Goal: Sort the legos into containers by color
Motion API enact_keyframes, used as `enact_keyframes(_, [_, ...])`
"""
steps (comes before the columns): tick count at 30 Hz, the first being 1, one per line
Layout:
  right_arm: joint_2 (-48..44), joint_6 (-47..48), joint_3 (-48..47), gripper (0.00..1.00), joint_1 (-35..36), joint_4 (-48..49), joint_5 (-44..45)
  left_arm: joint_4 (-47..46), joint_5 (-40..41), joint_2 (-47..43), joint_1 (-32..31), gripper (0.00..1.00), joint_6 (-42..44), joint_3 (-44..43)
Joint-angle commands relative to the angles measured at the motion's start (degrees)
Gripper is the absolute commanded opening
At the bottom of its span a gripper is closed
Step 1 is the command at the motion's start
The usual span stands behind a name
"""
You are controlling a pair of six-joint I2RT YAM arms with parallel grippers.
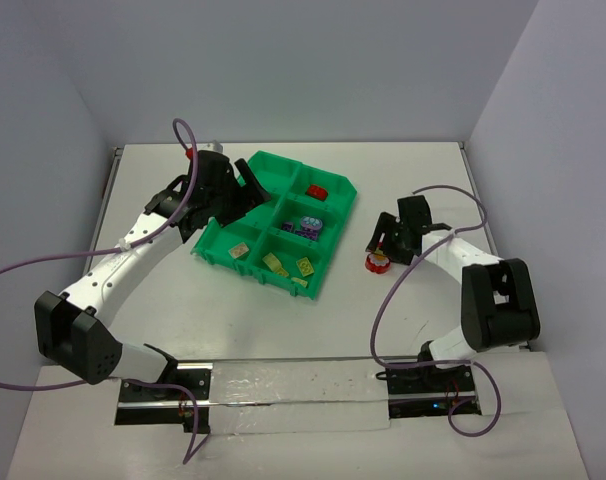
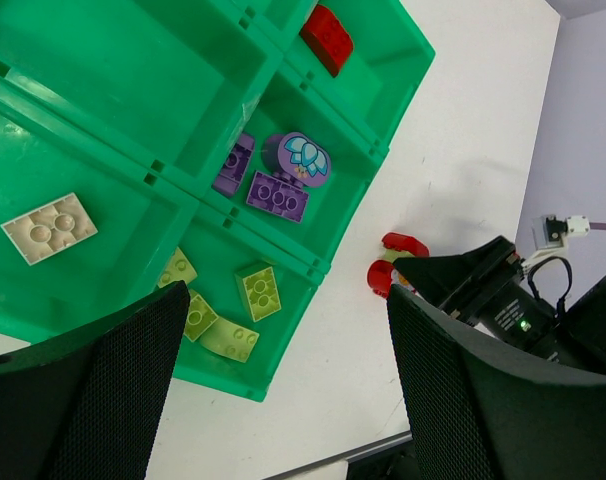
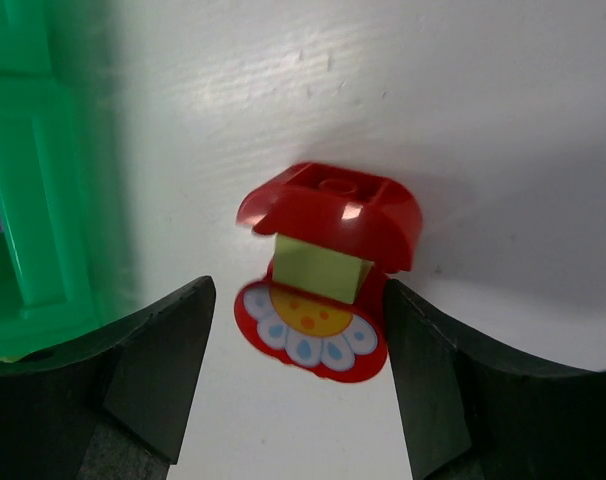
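The green tray point(image 1: 269, 158) lies mid-table. Its compartments hold a red brick point(image 1: 315, 190), purple pieces point(image 1: 305, 226), yellow-green bricks point(image 1: 288, 266) and a beige brick point(image 1: 240, 251). My left gripper point(image 1: 243, 188) hovers open and empty over the tray's left side. In the left wrist view it point(image 2: 288, 300) looks down on the red brick point(image 2: 326, 38), purple pieces point(image 2: 281, 176), yellow-green bricks point(image 2: 228, 312) and beige brick point(image 2: 49, 228). A red arched piece stacked with a yellow-green block and a flower disc point(image 3: 323, 265) sits on the table right of the tray. My right gripper point(image 3: 298, 300) is open, straddling it.
The red stacked piece also shows in the top view point(image 1: 379, 263) and in the left wrist view point(image 2: 391, 266), a short way from the tray's right wall point(image 3: 33, 200). Two tray compartments point(image 2: 133, 60) on the left hold nothing. White walls enclose the table.
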State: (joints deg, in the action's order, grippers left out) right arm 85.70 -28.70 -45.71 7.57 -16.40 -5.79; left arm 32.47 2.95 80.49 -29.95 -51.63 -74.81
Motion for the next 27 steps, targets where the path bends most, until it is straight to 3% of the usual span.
enact_keyframes(1, [-4.05, -0.37, 1.89, 0.75, 2.71, -0.44, -2.37, -0.74, -0.78, 0.04, -0.37, 0.87, 1.18, -1.31])
enact_keyframes(7, [-6.00, -0.09, 2.58, 0.75, 5.08, -1.71, -2.31, -1.00, -1.55, 0.71, -0.49, 0.86, 1.01, -1.48])
enact_keyframes(16, [-10.93, 0.93, 0.11, 0.76, 4.59, -4.12, 5.54, -0.99, -1.19, 0.28, -0.80, 0.86, 0.91, -1.04])
enact_keyframes(24, [-8.28, -4.69, -3.78, 0.77, 4.20, -6.38, 6.50, -0.92, -0.84, -0.26, -0.89, 0.86, 1.19, -0.85])
enact_keyframes(27, [-8.12, -7.43, -4.45, 0.77, 4.20, -7.55, 12.39, -1.08, -0.84, -0.67, -0.89, 0.86, 1.34, -0.11])
